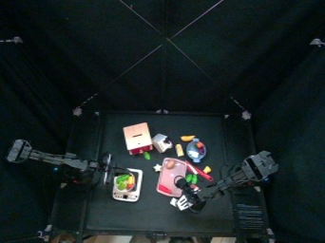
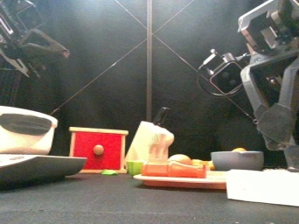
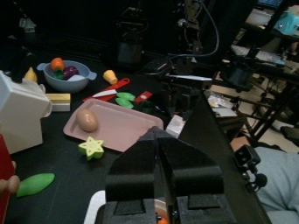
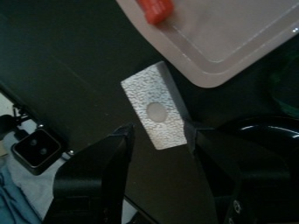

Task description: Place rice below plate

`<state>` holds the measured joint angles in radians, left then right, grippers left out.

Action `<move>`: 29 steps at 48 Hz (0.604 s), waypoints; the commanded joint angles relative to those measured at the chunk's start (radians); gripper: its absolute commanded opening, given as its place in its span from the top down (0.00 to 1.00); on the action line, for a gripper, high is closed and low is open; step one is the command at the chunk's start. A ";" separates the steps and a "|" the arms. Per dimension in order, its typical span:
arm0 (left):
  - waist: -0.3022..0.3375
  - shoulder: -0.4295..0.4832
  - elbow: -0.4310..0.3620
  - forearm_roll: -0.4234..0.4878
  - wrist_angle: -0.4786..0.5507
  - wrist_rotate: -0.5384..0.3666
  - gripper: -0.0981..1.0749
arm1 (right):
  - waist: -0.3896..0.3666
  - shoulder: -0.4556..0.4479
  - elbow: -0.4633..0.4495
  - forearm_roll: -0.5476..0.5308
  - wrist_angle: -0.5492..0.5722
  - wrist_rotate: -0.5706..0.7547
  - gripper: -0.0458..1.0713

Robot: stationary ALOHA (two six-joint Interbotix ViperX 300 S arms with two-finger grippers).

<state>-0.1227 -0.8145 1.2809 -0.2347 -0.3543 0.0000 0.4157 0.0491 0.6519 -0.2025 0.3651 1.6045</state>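
The rice is a white textured block lying flat on the black table, right beside the edge of the pink-red plate. My right gripper is open, with one jaw on each side of the rice's near end. In the top view the rice lies just in front of the plate, at the right gripper. The plate carries an egg and a red piece. My left gripper is shut and empty, hovering left of the plate.
A white toy stove with a pot of vegetable pieces sits left of the plate. Behind stand a red-and-white box, a white carton and a bowl of fruit. A yellow-green star lies beside the plate.
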 commanded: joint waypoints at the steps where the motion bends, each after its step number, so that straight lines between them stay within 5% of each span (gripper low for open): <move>1: 0.002 0.002 -0.020 0.002 -0.011 0.002 0.62 | 0.002 -0.028 -0.032 -0.003 0.015 -0.002 0.21; 29: 0.002 0.002 -0.018 0.002 -0.011 0.000 0.62 | -0.005 -0.091 -0.035 -0.012 0.264 0.002 0.21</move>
<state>-0.1212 -0.8145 1.2809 -0.2347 -0.3543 0.0000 0.4157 0.0031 0.6366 -0.2086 0.5952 1.6045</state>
